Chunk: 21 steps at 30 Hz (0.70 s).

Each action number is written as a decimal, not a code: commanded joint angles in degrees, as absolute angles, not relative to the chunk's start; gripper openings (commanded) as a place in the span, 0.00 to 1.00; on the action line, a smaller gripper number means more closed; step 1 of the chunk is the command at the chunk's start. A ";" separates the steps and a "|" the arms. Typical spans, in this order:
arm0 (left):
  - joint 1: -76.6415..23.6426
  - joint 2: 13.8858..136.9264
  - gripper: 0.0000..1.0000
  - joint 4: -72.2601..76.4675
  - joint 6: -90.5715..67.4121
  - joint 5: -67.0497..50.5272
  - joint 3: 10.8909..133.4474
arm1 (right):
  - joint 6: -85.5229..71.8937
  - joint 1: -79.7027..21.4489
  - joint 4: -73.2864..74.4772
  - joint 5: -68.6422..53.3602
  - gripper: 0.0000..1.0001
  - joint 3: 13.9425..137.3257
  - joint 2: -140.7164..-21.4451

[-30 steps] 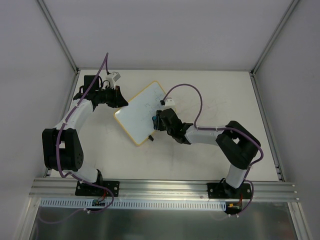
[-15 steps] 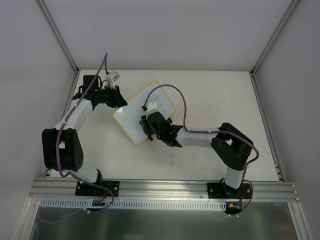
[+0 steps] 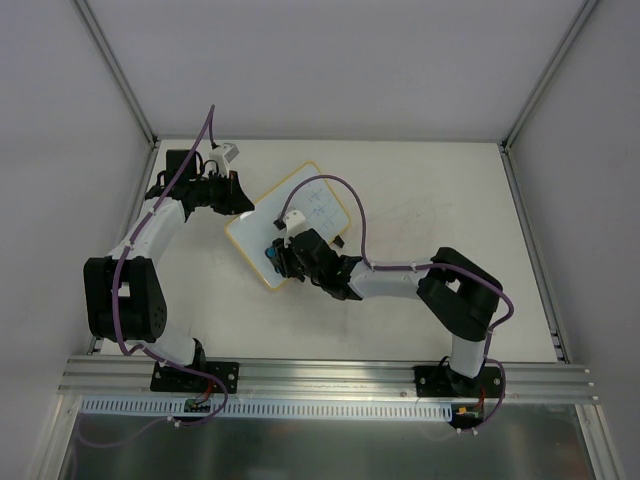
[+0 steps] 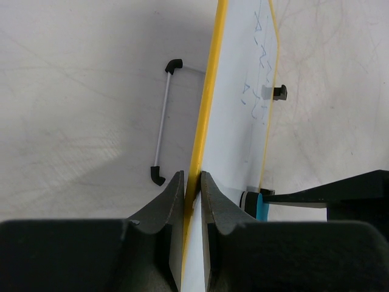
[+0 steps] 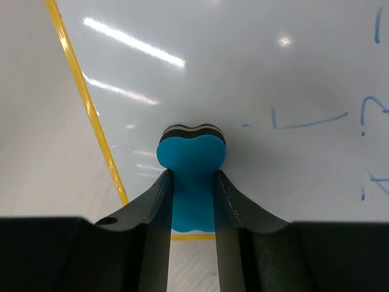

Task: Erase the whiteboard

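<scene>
Whiteboard (image 3: 312,200) mid-wipe, lying diagonally at upper centre of the top view.
Left gripper (image 4: 192,181) pinches its yellow rim (image 4: 206,103) as an anchor; right gripper (image 5: 191,177) clamps blue eraser (image 5: 191,153) flat on its lower-left corner; blue marks (image 5: 310,121) at right not yet erased.

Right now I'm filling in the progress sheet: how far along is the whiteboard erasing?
Done: the left gripper clamps the whiteboard by its yellow rim, and the board near its lower corner shows no marks. In hand: the right gripper holds the blue eraser against the board there. Left: blue scribbles across the rest of the board need wiping.
</scene>
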<state>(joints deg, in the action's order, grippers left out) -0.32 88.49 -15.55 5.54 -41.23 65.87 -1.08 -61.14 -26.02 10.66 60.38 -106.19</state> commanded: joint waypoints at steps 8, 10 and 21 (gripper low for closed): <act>-0.79 87.19 0.00 -19.60 5.10 -40.08 67.50 | -4.73 -60.48 -27.86 10.98 0.01 56.62 -108.72; -0.79 87.10 0.00 -19.77 5.10 -40.08 67.50 | -8.43 -58.72 -30.04 10.55 0.00 54.68 -108.20; -0.79 87.01 0.00 -20.30 5.62 -40.43 67.06 | -10.72 -50.89 -31.11 13.80 0.00 49.57 -106.09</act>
<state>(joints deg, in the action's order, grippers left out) -0.38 88.49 -16.23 5.45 -41.01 66.37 -10.66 -54.04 -35.88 8.25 51.40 -104.29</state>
